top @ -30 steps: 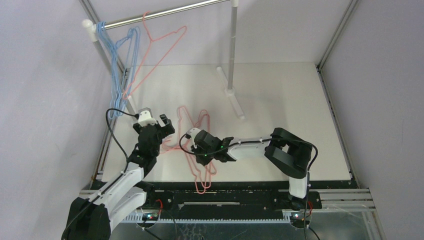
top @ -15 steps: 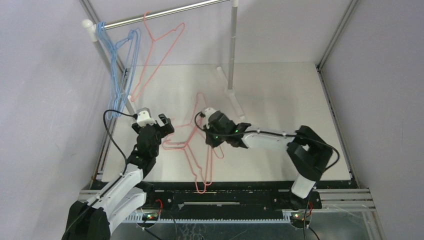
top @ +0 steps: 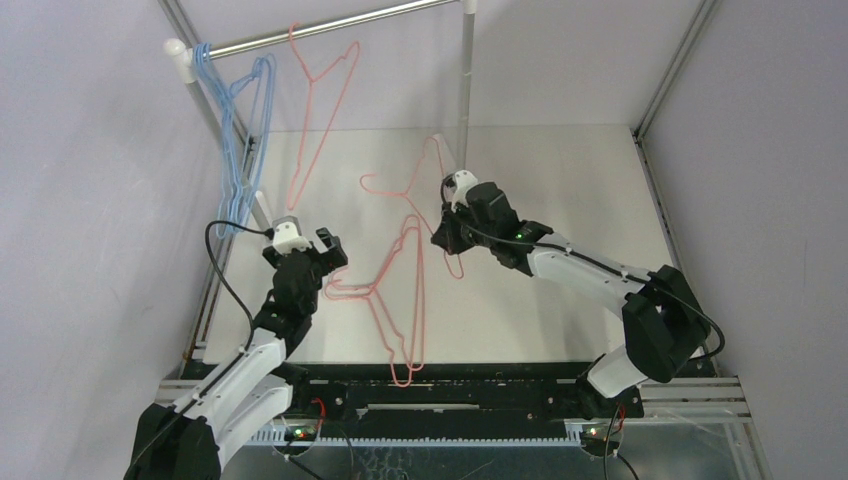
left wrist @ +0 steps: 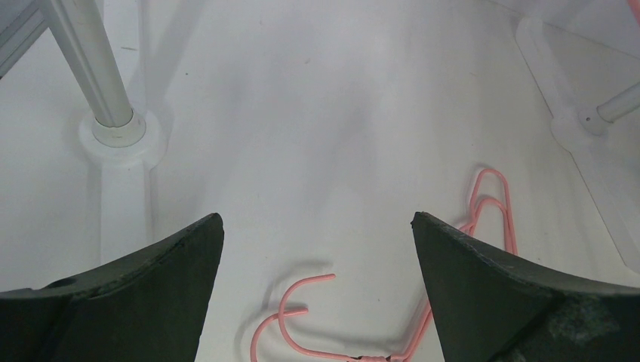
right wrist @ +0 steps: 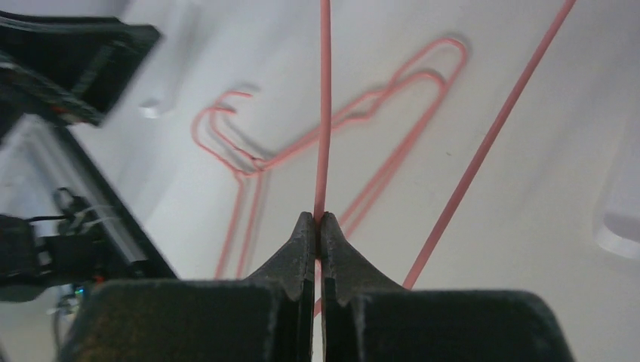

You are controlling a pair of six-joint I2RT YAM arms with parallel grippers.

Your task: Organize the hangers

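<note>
Right gripper: jaws pinched on lifted pink hanger wire. Left gripper: jaws wide, empty (pink hangers on counter below).

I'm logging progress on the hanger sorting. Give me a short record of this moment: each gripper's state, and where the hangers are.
left gripper: open, over the hooks of the loose pink hangers
right gripper: shut on a lifted pink hanger, held off the table
rail: blue hangers bunched at its left end, one hung pink hanger beside them
table: loose pink hangers lie overlapped, at least two
</note>
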